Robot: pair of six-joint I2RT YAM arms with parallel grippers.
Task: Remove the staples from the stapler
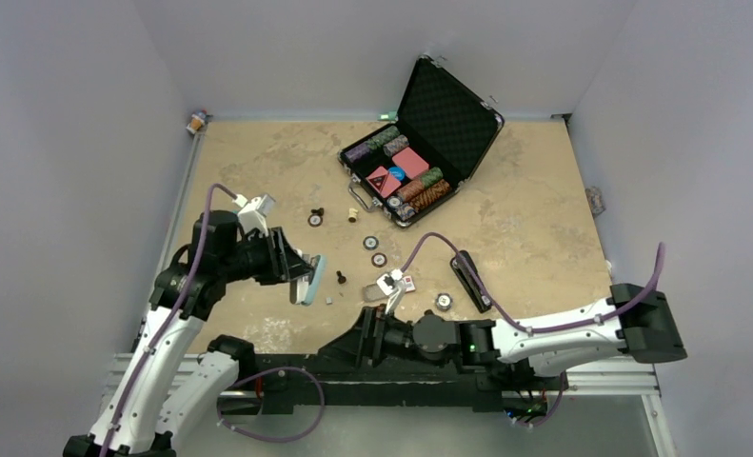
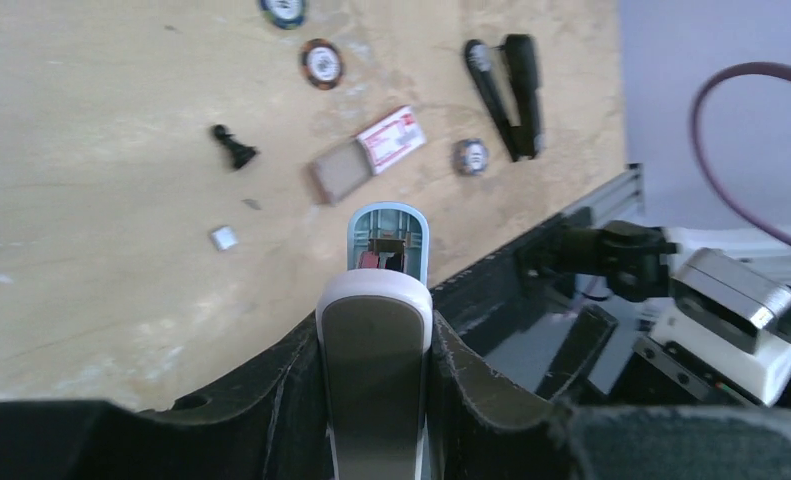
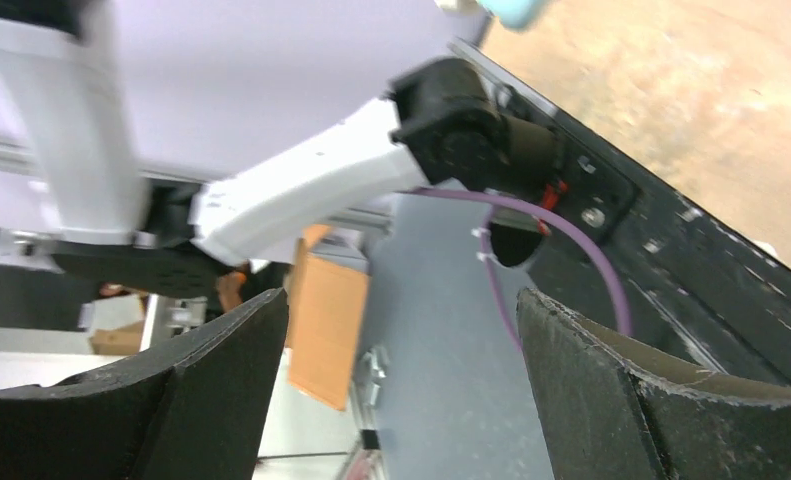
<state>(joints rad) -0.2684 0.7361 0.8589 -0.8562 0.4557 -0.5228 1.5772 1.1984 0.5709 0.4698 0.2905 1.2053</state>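
Stapler lies diagonal, far-left to near-right.

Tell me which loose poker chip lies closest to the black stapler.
The lone chip right beside the stapler, toward the near edge; the other loose chips lie farther left and farther back.

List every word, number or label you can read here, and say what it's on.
Nothing reads clearly.
Red-and-white box: printed, too blurred to read.
Poker chips: markings too small.
Stapler: pale mark, unreadable.
Teal case: no lettering visible.
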